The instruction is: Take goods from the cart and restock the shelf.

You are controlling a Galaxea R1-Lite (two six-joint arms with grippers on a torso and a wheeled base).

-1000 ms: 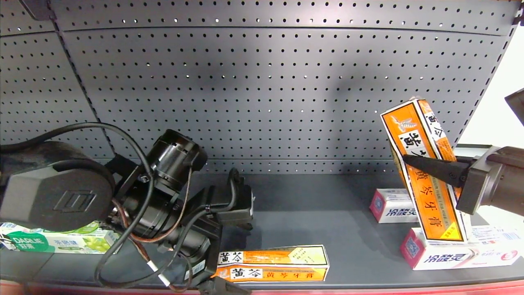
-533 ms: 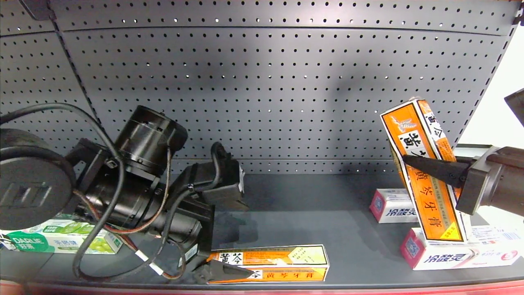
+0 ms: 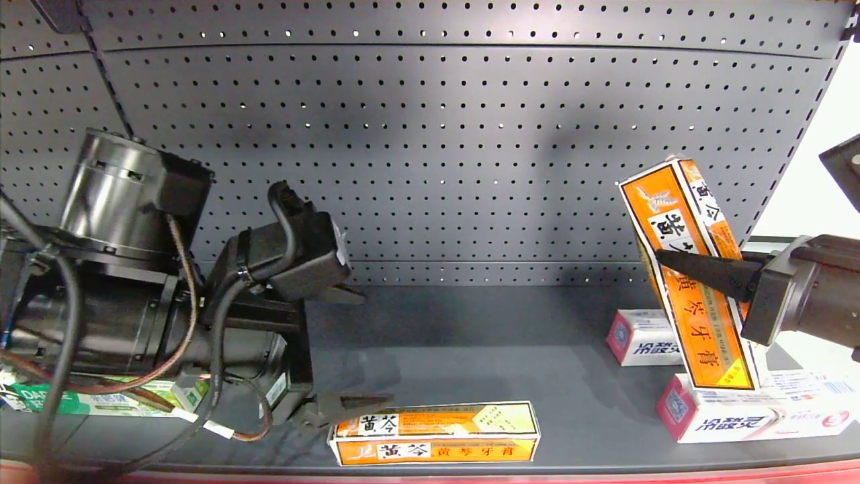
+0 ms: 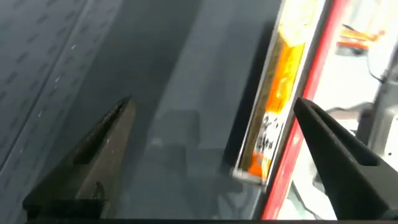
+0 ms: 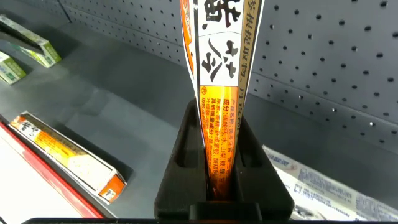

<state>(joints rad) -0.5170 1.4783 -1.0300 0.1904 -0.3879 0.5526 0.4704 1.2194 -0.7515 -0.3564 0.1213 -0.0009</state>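
Observation:
An orange toothpaste box lies flat near the front edge of the grey shelf. My left gripper hangs open just left of that box's end, with nothing between its fingers. A second orange toothpaste box stands nearly upright, tilted a little, over the right part of the shelf. My right gripper is shut on its middle. This held box's lower end is at the top of a white and pink box.
A second white and pink box lies behind the first on the right. Green toothpaste boxes lie at the shelf's left under my left arm. A perforated back panel closes the rear; a red strip runs along the front edge.
My left arm has drawn back to the left and risen, its fingers leaving the flat orange box on the shelf. The right gripper has kept its held box almost still.

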